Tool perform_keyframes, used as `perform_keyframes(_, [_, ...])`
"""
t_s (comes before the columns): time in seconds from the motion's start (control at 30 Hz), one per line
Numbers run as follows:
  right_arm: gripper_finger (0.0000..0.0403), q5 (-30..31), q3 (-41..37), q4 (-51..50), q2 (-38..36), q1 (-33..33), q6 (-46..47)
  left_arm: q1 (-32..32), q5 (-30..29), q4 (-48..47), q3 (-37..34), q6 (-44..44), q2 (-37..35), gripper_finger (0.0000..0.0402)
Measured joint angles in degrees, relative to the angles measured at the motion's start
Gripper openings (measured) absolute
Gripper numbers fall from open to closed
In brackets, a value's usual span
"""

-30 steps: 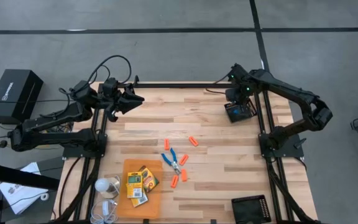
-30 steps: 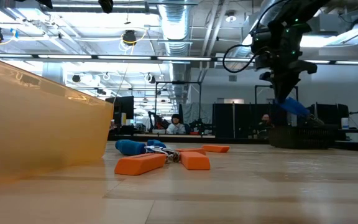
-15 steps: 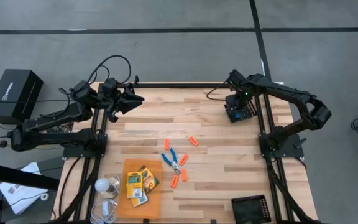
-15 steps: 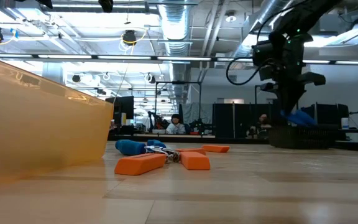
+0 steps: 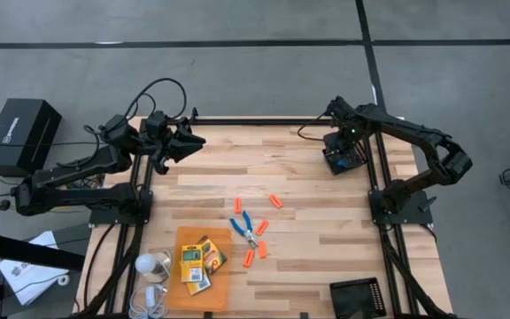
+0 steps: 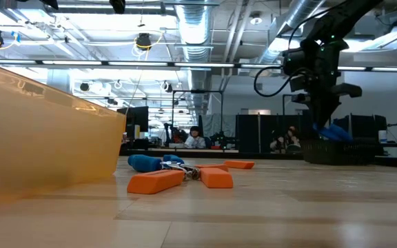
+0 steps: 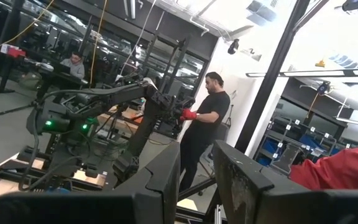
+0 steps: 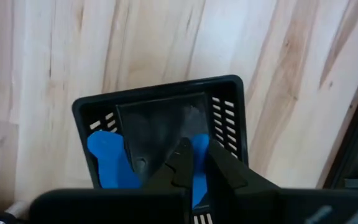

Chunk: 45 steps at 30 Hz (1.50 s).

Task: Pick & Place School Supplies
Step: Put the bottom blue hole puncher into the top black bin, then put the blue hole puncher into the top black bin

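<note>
My right gripper (image 5: 343,149) hangs over the black tray (image 5: 341,161) at the table's far right, shut on a blue item (image 8: 107,158) that sits in the tray. My left gripper (image 5: 193,140) waits open at the far left edge, touching nothing. Blue-handled pliers (image 5: 244,228) lie flat at mid-table among several short orange sticks (image 5: 275,201). Yellow-and-green crayon boxes (image 5: 197,260) rest on the flat orange sheet (image 5: 186,237) near the table's near edge. In the low view the orange sticks (image 6: 156,181) and the pliers' blue handles (image 6: 145,162) lie in front. My right gripper comes from above, pointing down into the tray. Its fingers (image 8: 182,163) stand close on either side of one blue part (image 8: 198,158) of the item. The item's other blue part lies inside the tray, and in the low view the blue item (image 6: 333,131) sits at the tray's rim.
A second black tray (image 5: 359,297) sits at the near right corner. A white object (image 5: 151,264) and cables lie beside the orange sheet at the near left. Bare wood lies between the sticks and the far tray. A person (image 7: 204,124) stands in the room beyond.
My right gripper has moved down toward the far black tray, carrying the blue item with it. The item hung tilted above the tray a second ago and now sits at the tray's rim.
</note>
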Motion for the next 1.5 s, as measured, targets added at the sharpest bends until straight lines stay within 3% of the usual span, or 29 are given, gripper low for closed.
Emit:
perform_keyframes(0.13, [0.0016,-0.2,0.0,-0.3,0.0,0.5,2.9,0.0,0.0,0.0,0.0,-0.1,0.0,0.0092])
perform_keyframes(0.5, [0.0135,-0.1,0.0,-0.1,0.0,1.2,5.1,0.0,0.2,0.0,0.0,-0.2,0.0,0.0092])
perform_keyframes(0.8, [0.0149,0.5,0.1,0.4,0.0,1.2,7.3,0.0,0.2,0.0,0.0,-0.2,0.0,0.0092])
perform_keyframes(0.9, [0.0142,-0.5,1.9,-0.3,0.0,2.1,13.6,0.0,0.2,0.1,0.0,-0.2,0.7,0.0092])
perform_keyframes(0.97, [0.0135,-4.6,3.6,-1.0,0.0,3.1,18.5,0.0,-0.2,-0.3,0.0,-0.4,1.6,0.0092])
perform_keyframes(1.1, [0.0121,-18.5,8.8,0.3,0.0,5.7,29.6,1.0,-2.3,0.0,0.0,-0.2,4.3,0.0092])
perform_keyframes(1.23, [0.0114,-32.2,13.0,7.4,0.0,9.4,46.8,1.5,-2.5,-0.1,0.0,-0.2,8.5,0.0092])
perform_keyframes(1.33, [0.0113,-33.5,14.4,12.2,0.0,15.3,59.5,1.5,-2.6,-1.2,0.0,-0.3,11.9,0.0092])
perform_keyframes(1.5, [0.0113,-26.6,14.4,22.1,0.0,27.0,73.2,1.6,-5.7,-12.8,0.0,6.7,16.7,0.0092])
